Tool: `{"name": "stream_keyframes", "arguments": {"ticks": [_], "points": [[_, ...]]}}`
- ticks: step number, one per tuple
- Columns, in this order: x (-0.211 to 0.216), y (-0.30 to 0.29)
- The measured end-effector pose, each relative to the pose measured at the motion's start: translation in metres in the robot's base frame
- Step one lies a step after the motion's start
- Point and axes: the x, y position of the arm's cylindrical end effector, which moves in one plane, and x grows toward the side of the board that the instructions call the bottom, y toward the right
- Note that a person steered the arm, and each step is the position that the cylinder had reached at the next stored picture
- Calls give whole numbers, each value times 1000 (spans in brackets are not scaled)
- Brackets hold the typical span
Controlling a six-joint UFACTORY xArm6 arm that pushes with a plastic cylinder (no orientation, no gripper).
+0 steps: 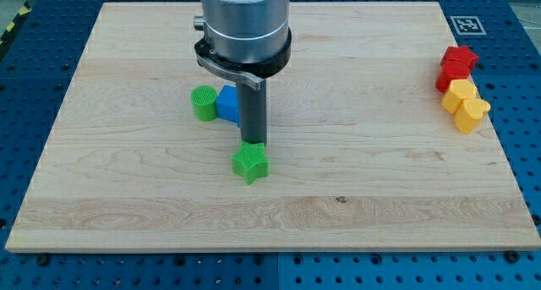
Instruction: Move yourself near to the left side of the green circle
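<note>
The green circle [203,103] stands on the wooden board [127,180], left of centre. A blue block [227,104] touches its right side and is partly hidden behind my rod. My tip [253,144] is below and to the right of the green circle, right at the top edge of a green star [250,164]. The green circle's left side has bare board beside it.
At the view's right edge sit a red star [458,61] over another red block [445,80], then a yellow hexagon-like block [461,95] and a yellow heart [472,112]. A printed marker [464,24] is at the top right corner.
</note>
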Motion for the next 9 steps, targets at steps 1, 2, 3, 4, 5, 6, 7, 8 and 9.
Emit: {"name": "stream_keyframes", "arguments": {"ticks": [1, 2, 3, 4, 5, 6, 7, 8, 9], "points": [[0, -23], [-1, -57], [-6, -94], [-21, -108], [-37, -108], [-46, -108], [-48, -108], [-55, -109], [-65, -109]]}}
